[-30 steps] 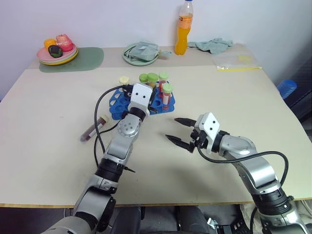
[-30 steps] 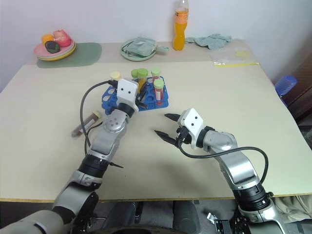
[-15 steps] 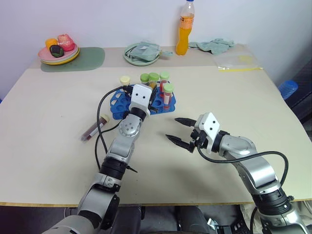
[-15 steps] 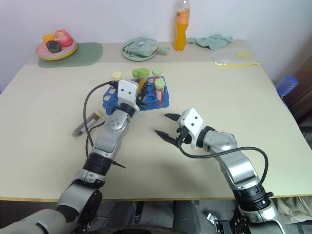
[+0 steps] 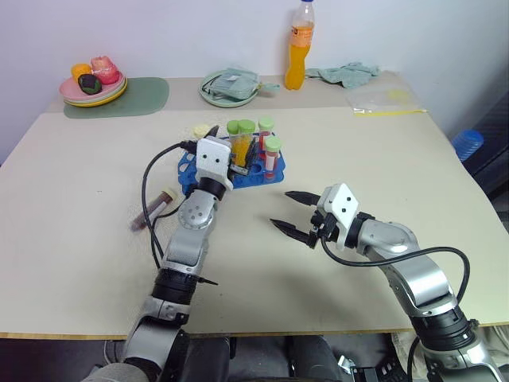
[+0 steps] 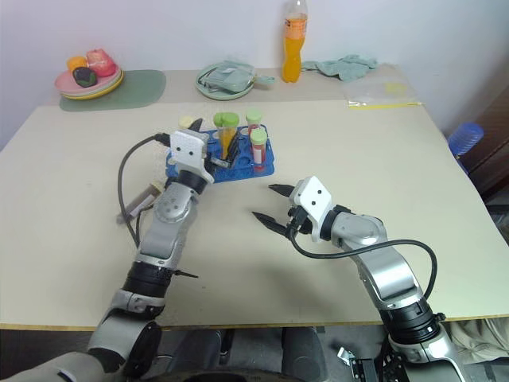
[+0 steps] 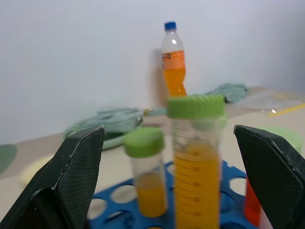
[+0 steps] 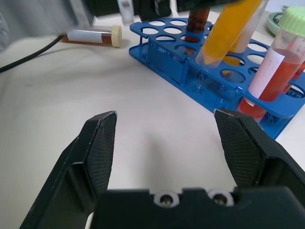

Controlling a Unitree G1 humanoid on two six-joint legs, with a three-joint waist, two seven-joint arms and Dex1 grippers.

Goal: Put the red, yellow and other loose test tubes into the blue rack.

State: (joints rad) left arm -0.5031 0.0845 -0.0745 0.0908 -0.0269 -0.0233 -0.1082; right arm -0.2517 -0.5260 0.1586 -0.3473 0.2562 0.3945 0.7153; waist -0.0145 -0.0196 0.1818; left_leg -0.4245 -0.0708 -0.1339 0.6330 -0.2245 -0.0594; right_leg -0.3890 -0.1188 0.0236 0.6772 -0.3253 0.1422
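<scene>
The blue rack (image 5: 253, 173) stands mid-table with several capped test tubes upright in it. A yellow tube (image 7: 196, 181) with a green cap leans in a hole, right between the fingers of my open left gripper (image 7: 167, 130), which do not touch it. Beside it stand a second yellow tube (image 7: 147, 191) and a red tube (image 8: 279, 71) with a white label. The maroon tube (image 5: 153, 210) with a cream cap lies loose on the table to the left of the rack. My right gripper (image 5: 281, 209) hovers open and empty to the right of the rack's near side.
At the back stand an orange-drink bottle (image 5: 301, 46), a green plate (image 5: 213, 94) with a cloth, a pink plate (image 5: 111, 89) of fruit on a green mat, and a plastic bag (image 5: 386, 99). A black cable (image 5: 151, 179) loops off my left wrist.
My left gripper has gone from shut on the yellow tube to open, leaving the tube in the rack, and the hand has drawn back to the left. The right arm has kept still.
</scene>
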